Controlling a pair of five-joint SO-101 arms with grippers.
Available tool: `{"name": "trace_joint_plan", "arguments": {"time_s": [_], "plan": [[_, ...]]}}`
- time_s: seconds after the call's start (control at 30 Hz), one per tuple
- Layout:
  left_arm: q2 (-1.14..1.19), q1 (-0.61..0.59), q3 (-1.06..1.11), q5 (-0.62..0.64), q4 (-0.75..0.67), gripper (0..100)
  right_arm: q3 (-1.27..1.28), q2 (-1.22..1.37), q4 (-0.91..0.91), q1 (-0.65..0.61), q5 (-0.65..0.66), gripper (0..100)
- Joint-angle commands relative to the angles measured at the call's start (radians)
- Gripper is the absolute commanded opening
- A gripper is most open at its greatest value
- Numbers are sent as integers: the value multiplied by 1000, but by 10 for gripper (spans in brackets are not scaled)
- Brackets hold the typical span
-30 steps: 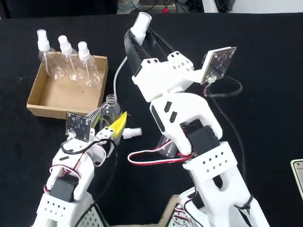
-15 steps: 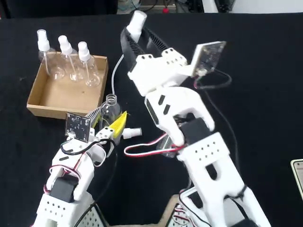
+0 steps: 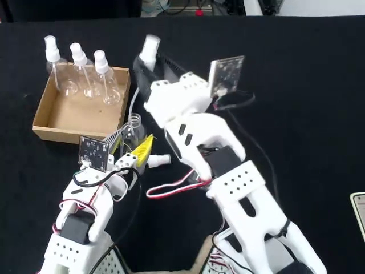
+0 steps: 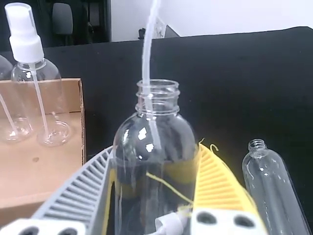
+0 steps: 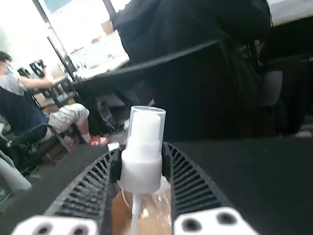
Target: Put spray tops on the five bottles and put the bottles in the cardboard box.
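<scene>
We see an uncapped bottle [image 4: 155, 142] upright just beside the box's [image 3: 63, 117] near corner, with the left jaws closed around its belly. A spray top [image 5: 142, 156] hangs above it, pinched at its collar by the right jaws, and its thin tube [image 4: 146, 58] runs down into the bottle's neck. Three topped bottles [image 3: 85, 80] stand along the box's far side. A second open bottle [image 4: 271, 181] lies on the black tabletop [image 3: 308, 85], and a loose top [image 3: 159, 160] lies by the left jaws.
</scene>
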Motion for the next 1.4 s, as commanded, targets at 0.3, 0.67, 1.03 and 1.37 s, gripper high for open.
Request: {"name": "trace_joint_plan", "arguments": {"time_s": [0.3,0.67,1.03,1.37], "plan": [[-12,1,-31,2,-21,123,104,-225,183,-8,12,11],[-12,12,-31,6,-15,123,182,-286,222,-92,54,11],[-12,12,-31,8,-15,123,154,-197,186,-127,160,11],[-12,13,-8,2,-15,123,96,-125,293,-129,161,11]]}}
